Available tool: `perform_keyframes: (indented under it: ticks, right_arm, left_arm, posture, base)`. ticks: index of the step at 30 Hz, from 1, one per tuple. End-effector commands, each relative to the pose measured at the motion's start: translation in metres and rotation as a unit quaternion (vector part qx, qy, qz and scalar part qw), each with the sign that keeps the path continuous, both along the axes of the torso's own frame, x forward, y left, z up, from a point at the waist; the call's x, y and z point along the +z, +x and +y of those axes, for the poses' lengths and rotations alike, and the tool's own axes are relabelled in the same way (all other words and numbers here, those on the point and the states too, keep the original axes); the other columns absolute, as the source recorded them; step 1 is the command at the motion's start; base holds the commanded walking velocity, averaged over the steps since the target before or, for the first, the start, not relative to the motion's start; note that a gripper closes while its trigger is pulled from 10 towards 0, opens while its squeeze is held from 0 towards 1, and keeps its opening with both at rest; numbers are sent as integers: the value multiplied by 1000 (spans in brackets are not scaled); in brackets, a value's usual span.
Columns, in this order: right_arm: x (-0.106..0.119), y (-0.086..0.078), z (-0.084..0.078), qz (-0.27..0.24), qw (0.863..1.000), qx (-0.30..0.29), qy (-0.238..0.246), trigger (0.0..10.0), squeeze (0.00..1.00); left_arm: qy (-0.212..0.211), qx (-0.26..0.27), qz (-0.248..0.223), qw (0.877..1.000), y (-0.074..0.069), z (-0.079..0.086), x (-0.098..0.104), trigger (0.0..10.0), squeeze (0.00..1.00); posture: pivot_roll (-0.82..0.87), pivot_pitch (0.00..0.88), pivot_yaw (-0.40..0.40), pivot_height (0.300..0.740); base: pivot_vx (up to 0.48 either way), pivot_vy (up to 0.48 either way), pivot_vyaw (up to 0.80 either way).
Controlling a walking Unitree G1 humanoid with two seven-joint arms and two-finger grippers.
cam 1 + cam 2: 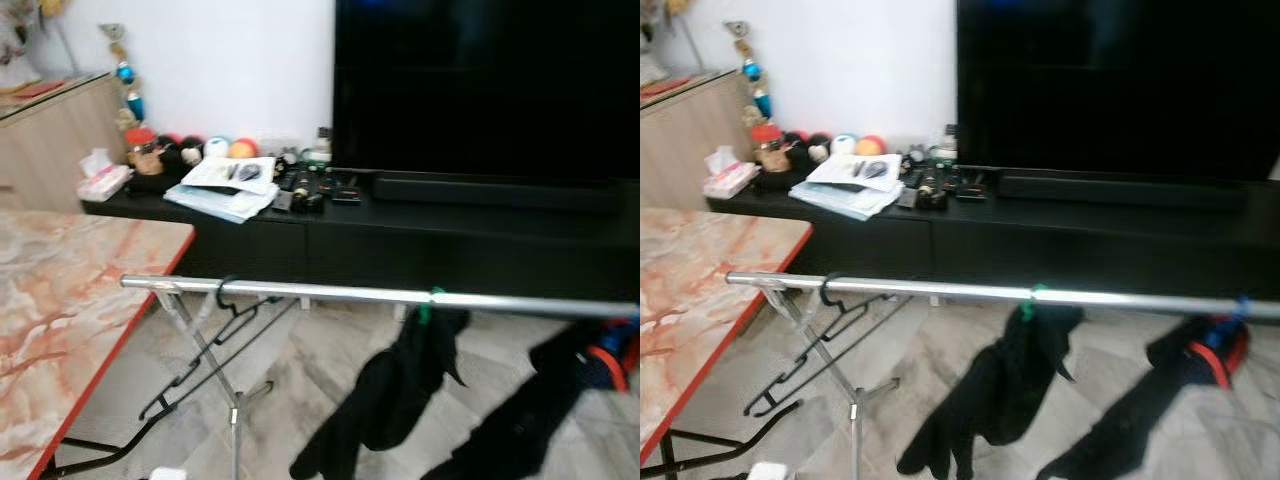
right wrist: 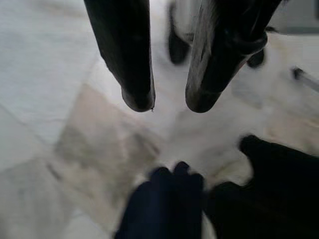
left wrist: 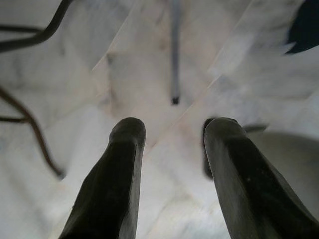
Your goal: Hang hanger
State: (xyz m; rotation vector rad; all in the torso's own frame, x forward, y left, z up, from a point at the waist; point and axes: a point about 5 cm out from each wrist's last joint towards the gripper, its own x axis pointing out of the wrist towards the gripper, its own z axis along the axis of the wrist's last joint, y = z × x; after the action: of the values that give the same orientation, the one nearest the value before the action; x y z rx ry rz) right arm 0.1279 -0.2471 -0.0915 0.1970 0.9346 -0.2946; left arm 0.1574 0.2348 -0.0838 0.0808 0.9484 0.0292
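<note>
A silver rack rail (image 1: 350, 294) runs across in front of me. Near its left end a bare black hanger (image 1: 222, 296) is hooked on and hangs slanted beside the rack's crossed legs (image 1: 215, 370). A black garment (image 1: 395, 385) hangs mid-rail from a green hook (image 1: 427, 303). Another dark garment (image 1: 540, 410) hangs at the right by a red and blue hanger (image 1: 612, 355). My left gripper (image 3: 172, 132) is open and holds nothing, pointing down at the marble floor by a rack leg (image 3: 175, 50). My right gripper (image 2: 169, 102) is narrowly open, holds nothing, and hovers above dark cloth (image 2: 169, 204).
A marble-topped table (image 1: 60, 300) with a red edge stands close on my left. Behind the rack is a low black TV stand (image 1: 450, 235) carrying a large TV (image 1: 480, 90), papers (image 1: 230, 180), a tissue box (image 1: 100, 182) and small clutter.
</note>
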Motion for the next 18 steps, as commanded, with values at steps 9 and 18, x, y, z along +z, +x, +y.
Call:
perform_keyframes:
  ticks: [9,18]
  right_arm:
    - [5,39,42,-42,999,17,7,10000,0]
    - [5,36,40,-37,999,18,1,10000,0]
  left_arm:
    - [-7,-5,-8,1000,0,-6,-1,10000,0]
    - [-11,-10,-8,1000,-2,-11,-2,10000,0]
  posture:
    - [154,0,11,740]
    - [153,0,2,740]
  base:
    - [0,0,0]
    - [0,0,0]
